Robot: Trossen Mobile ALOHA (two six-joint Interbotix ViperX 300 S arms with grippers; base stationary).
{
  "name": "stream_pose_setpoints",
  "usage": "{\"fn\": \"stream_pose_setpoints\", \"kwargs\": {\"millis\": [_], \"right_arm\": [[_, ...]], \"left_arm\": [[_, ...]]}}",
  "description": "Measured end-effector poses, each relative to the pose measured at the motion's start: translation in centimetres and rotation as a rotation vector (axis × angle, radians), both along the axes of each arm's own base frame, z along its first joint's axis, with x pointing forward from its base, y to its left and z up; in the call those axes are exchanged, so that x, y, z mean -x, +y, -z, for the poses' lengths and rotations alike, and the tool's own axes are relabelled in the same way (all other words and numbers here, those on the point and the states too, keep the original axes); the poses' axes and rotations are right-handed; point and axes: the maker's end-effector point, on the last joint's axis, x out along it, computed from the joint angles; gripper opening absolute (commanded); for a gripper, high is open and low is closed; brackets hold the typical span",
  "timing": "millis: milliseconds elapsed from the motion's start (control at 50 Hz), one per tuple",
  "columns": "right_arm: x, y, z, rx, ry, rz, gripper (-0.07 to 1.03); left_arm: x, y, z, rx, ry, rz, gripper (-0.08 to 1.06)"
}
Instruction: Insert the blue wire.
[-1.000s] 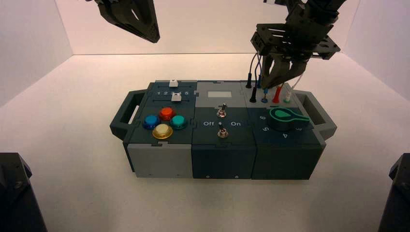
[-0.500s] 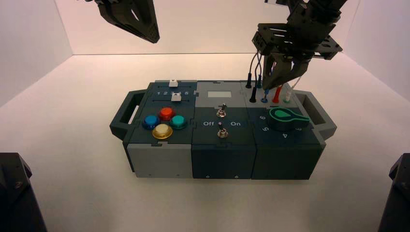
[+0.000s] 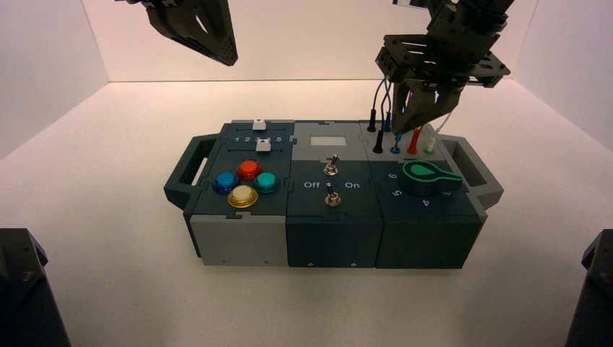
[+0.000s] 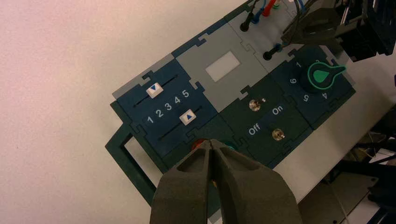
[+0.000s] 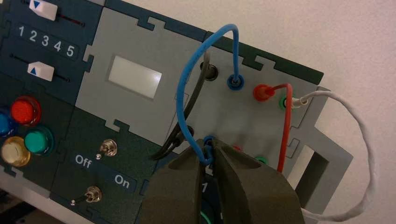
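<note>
The blue wire (image 5: 180, 100) loops up from the far blue socket (image 5: 235, 81), where one plug is seated. Its other plug (image 5: 208, 151) sits between the fingertips of my right gripper (image 5: 208, 150), right at the near blue socket. The right gripper (image 3: 403, 129) is shut on that plug, pointing down over the box's socket panel. In the high view the blue plug (image 3: 396, 139) stands upright in the front socket row. My left gripper (image 3: 230, 56) is shut and empty, parked high above the box's rear left; its own view (image 4: 211, 143) looks down on the buttons.
A black wire (image 5: 198, 88), a red wire (image 5: 286, 121) and a white wire (image 5: 364, 140) crowd the same panel. The green knob (image 3: 426, 173) sits just in front of the sockets. Two toggle switches (image 3: 331, 168) stand at the box's middle, with coloured buttons (image 3: 243, 184) and sliders on its left.
My right gripper has held still over the socket panel. The blue plug stays upright at the front blue socket. The left arm has not moved.
</note>
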Motion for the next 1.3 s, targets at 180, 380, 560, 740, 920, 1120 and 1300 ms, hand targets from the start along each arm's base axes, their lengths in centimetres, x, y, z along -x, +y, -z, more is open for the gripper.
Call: {"fn": "stream_pose_setpoints", "kwargs": {"millis": [180,380,560,740,920,1120,1300], "right_arm": [[0.4,-0.4,-0.2,0.016,0.007,0.0,-0.02],[0.5,-0.5,-0.4,0.018,0.007,0.001,-0.02],[0.3,-0.4,-0.5,0.016,0.002,0.0,-0.02],[-0.1,-0.2,-0.9,0.014,-0.011,-0.004,-0.02],[-0.4,0.0,-1.1,0.013,-0.019,-0.004,-0.02],[-0.3,-0.2,-1.1,0.022,-0.011,-0.006,-0.02],[-0.2,-0.2,-1.0,0.024,-0.005,-0.005,-0.02]], "left_arm": [[0.0,0.0,0.0,-0.002,-0.002,0.003,-0.03],[-0.1,0.1,0.0,-0.002,-0.003,0.001,-0.03],[-0.1,0.1,0.0,-0.005,-0.005,0.003,-0.03],[-0.1,0.1,0.0,-0.005,-0.006,0.005,-0.03],[-0.2,0.2,0.0,-0.006,-0.007,0.005,-0.03],[-0.2,0.2,0.0,-0.006,-0.007,0.005,-0.03],[-0.2,0.2,0.0,-0.005,-0.006,0.002,-0.03]]}}
